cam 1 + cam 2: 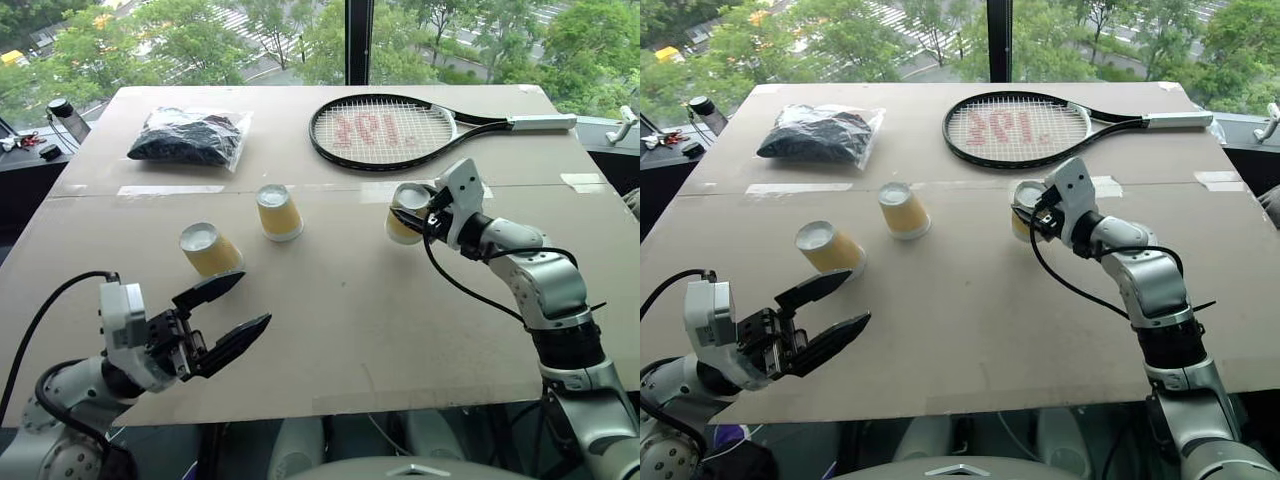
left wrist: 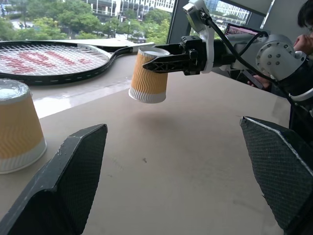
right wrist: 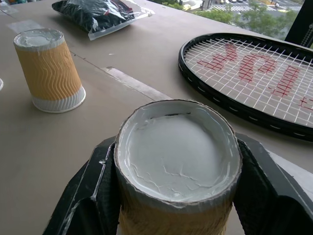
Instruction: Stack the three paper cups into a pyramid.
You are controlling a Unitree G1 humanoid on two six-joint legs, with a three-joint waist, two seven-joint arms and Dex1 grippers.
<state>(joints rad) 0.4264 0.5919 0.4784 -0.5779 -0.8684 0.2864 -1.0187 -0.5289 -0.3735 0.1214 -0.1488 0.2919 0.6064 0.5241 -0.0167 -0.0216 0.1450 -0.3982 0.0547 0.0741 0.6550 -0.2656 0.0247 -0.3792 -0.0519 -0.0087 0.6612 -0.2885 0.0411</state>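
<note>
Nearest, the left end effector hangs over the desk's near-left edge, fingers spread wide, holding nothing. Ahead, two cups stand upside down left of centre. Right end effector is clamped on the third cup, lifted off the desk near the racket.

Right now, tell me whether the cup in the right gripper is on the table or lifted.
Lifted. The right gripper is shut on the paper cup, upside down, whose rim hangs clear of the table in the left wrist view.
</note>
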